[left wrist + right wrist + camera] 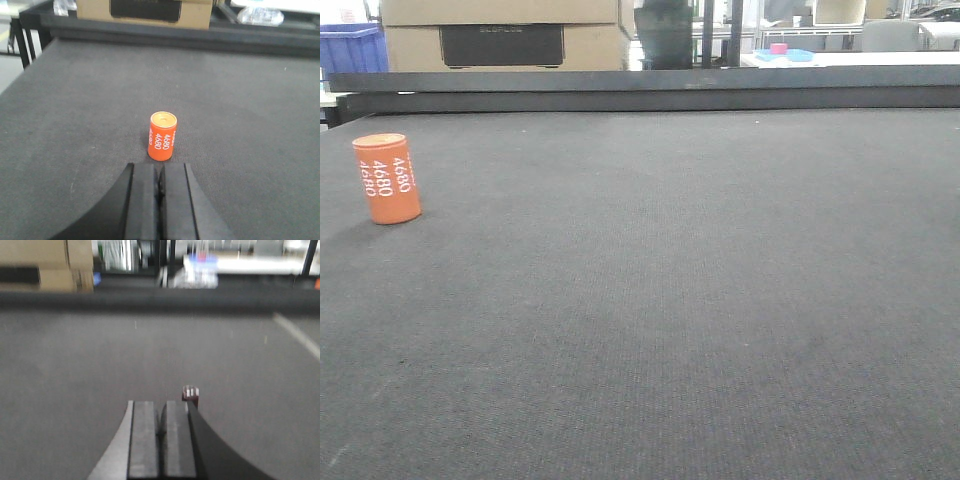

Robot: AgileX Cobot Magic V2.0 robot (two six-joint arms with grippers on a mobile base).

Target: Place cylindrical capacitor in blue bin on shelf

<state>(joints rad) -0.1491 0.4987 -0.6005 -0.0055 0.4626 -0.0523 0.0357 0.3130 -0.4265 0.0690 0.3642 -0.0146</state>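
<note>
The cylindrical capacitor [387, 178] is a small orange can with white "4680" print, standing upright on the dark grey mat at the far left of the front view. Seen from the left wrist, the capacitor [162, 136] stands just beyond my left gripper [159, 172], whose black fingers are shut together on nothing. My right gripper [161, 410] is shut too and holds nothing; a tiny dark red part [190, 393] lies on the mat by its right fingertip. The blue bin and the shelf are in view behind the mat.
A raised dark ledge [650, 88] runs along the mat's far edge. Behind it stands a cardboard box [505, 35], with a blue crate [350, 48] at far left. The mat's left edge [17, 80] drops off to the floor.
</note>
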